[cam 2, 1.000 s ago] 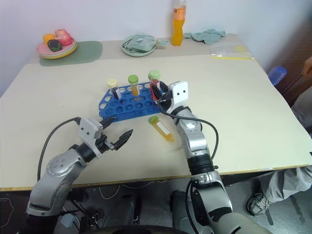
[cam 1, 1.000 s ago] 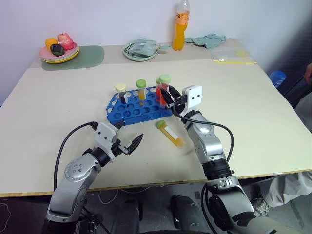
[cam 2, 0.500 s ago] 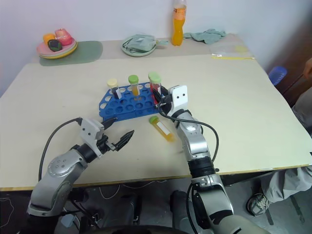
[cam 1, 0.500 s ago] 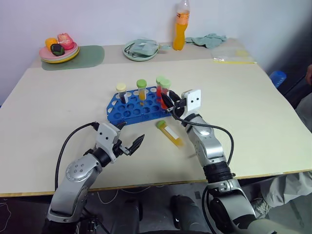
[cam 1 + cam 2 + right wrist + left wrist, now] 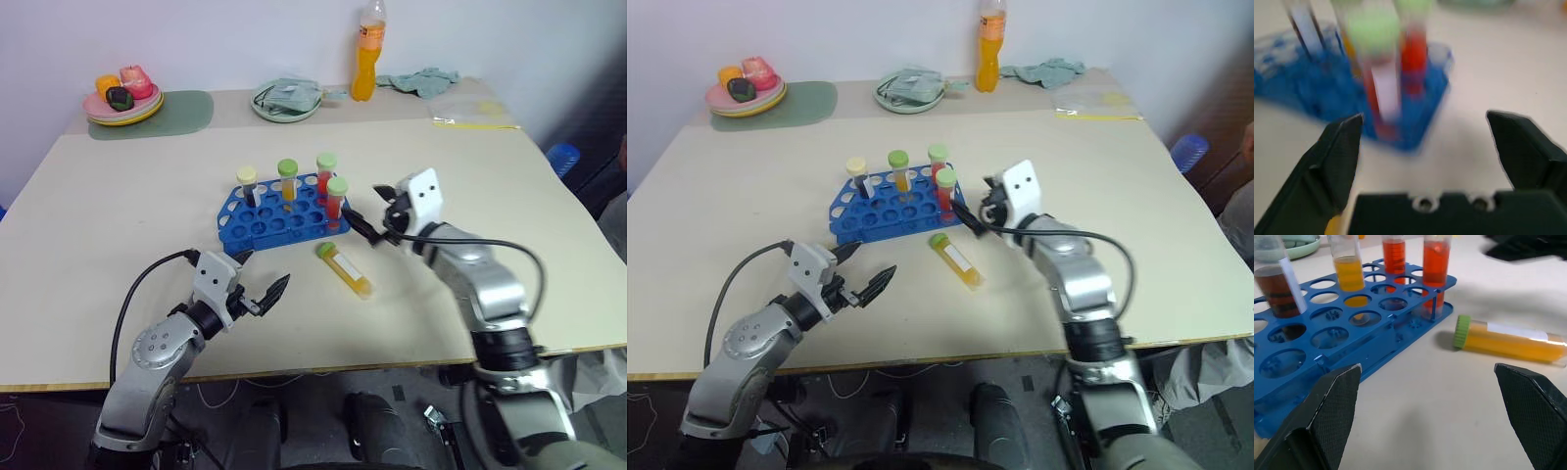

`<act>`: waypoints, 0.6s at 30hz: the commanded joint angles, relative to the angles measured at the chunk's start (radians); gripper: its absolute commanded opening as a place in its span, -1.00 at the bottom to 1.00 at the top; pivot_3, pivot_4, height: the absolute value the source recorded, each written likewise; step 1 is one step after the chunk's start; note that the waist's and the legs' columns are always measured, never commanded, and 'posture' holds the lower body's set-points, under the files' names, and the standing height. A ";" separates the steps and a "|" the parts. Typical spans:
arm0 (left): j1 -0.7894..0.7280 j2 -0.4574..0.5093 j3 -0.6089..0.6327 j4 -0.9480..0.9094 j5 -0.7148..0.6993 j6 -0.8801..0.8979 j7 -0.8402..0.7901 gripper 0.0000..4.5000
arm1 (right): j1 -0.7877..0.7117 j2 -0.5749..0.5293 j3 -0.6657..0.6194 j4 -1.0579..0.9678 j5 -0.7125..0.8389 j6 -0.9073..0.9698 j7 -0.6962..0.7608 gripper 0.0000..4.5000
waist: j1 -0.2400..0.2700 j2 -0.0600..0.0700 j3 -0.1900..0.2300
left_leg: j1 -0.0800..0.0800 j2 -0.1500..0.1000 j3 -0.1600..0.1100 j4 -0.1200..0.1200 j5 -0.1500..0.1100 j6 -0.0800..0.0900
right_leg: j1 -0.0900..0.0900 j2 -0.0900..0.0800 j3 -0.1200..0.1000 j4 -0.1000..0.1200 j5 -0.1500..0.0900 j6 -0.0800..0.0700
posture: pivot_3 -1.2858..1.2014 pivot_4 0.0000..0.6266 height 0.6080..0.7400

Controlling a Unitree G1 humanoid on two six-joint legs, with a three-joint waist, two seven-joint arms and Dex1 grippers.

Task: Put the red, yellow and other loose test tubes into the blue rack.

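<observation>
Your two head cameras look forward and down over the beige table point(image 5: 509, 245). Each wrist camera sits low and close, facing the bright blue plastic rack with round holes point(image 5: 1327, 328) they all share.

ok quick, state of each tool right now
Left tool: open, holding nothing.
Right tool: open, holding nothing, beside the blue rack.

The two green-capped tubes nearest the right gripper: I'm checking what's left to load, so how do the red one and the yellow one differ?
The red tube stands upright in a hole at the blue rack's corner; the yellow tube lies flat on the table, outside the rack. The red tube holds red liquid, the yellow tube yellow-orange. Both have green caps, and neither gripper holds either.
</observation>
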 commanded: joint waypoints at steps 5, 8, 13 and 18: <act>-0.052 0.024 -0.035 0.048 0.000 -0.031 -0.084 1.00 | -0.309 -0.014 0.007 -0.056 0.261 0.683 0.032 0.97 | -0.023 0.002 0.001 | 0.001 0.001 0.000 0.000 -0.001 0.002 | 0.000 0.003 0.000 0.001 0.000 0.000 | 0.03 -0.52 1.00; -0.056 0.038 -0.056 0.072 0.004 -0.049 -0.126 1.00 | -0.397 0.015 0.093 0.093 0.354 0.694 -0.069 0.97 | -0.022 0.001 0.000 | 0.001 0.001 -0.001 0.000 -0.001 0.003 | 0.000 0.002 -0.001 0.000 0.001 0.001 | 0.03 -0.52 1.00; 0.007 0.067 -0.054 0.062 -0.006 -0.065 -0.173 1.00 | -0.502 0.071 0.220 0.333 0.500 0.694 -0.257 0.97 | -0.028 0.001 0.001 | -0.001 0.000 0.001 0.000 -0.002 0.003 | 0.000 -0.001 0.000 -0.002 0.001 0.002 | 0.03 -0.52 1.00; 0.072 0.072 -0.032 0.032 -0.005 -0.081 -0.168 1.00 | -0.569 0.108 0.260 0.485 0.553 0.694 -0.402 0.97 | -0.026 0.001 0.001 | -0.002 0.000 0.000 0.000 -0.002 0.004 | -0.002 0.000 0.000 -0.001 0.001 0.002 | 0.03 -0.52 1.00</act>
